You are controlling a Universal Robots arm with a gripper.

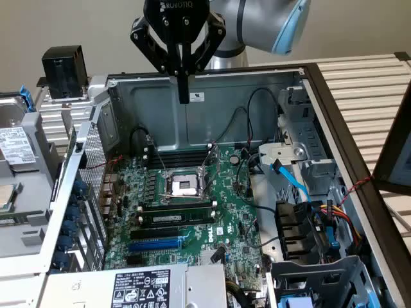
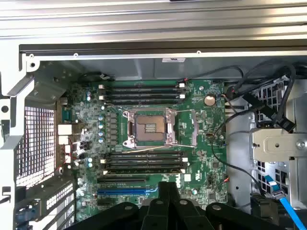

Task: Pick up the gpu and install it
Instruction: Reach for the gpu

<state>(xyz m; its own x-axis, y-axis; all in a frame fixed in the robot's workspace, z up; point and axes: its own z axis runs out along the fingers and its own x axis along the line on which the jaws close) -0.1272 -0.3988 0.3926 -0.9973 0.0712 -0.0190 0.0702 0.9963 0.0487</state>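
Note:
My gripper (image 1: 184, 95) hangs shut and holds nothing, above the motherboard in the open computer case (image 1: 212, 77). In the wrist view its gripper (image 2: 168, 186) tips point down over the green motherboard (image 2: 201, 158), close to the blue expansion slot (image 2: 127, 190). That slot (image 1: 157, 244) lies bare near the front of the motherboard (image 1: 228, 221). A black boxy block (image 1: 63, 62) stands outside the case at the exterior view's far left, well away from the gripper. It looks like the gpu's cooler; I cannot make out a green board under it.
The CPU socket (image 1: 184, 185) sits open mid-board, with memory sticks (image 1: 176, 217) beside it. Cables and a blue ribbon (image 1: 292, 183) crowd the drive cage at the exterior view's right. A power supply (image 1: 141, 287) lies at the front. A grey tray with a labelled hard drive rests on the left.

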